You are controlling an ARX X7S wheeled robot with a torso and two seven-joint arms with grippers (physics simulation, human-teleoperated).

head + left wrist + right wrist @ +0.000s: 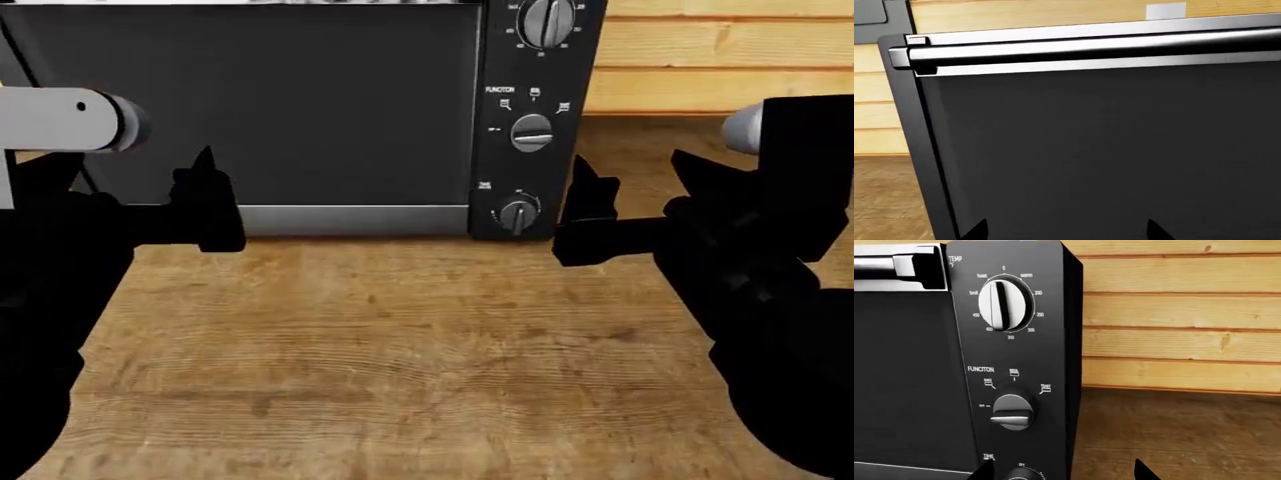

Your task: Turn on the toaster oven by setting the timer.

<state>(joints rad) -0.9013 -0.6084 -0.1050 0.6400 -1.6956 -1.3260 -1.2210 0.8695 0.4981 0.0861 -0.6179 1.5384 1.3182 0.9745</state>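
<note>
— Where's the small dark-grey round timer knob point(517, 213)?
— Lowest on the right-hand panel of the big black box toaster oven point(267, 110), under the middle FUNCTION knob point(531, 133). Just beside the black right gripper point(583, 215), not touching yet.
— Fingers?
— Apart on the right, holding nothing. Same for the black left gripper point(207, 200), out in front of the dark glass door point(254, 110).
— What might go wrong?
— Could grab the wrong knob — all three close together in one line. Might slide off the little timer knob if not lined up, or bump the panel and push the oven back on the brown wooden table point(400, 350).
— And from the right wrist?
— Only the knob's top edge point(1021, 474) showing, so hard to aim.
</note>
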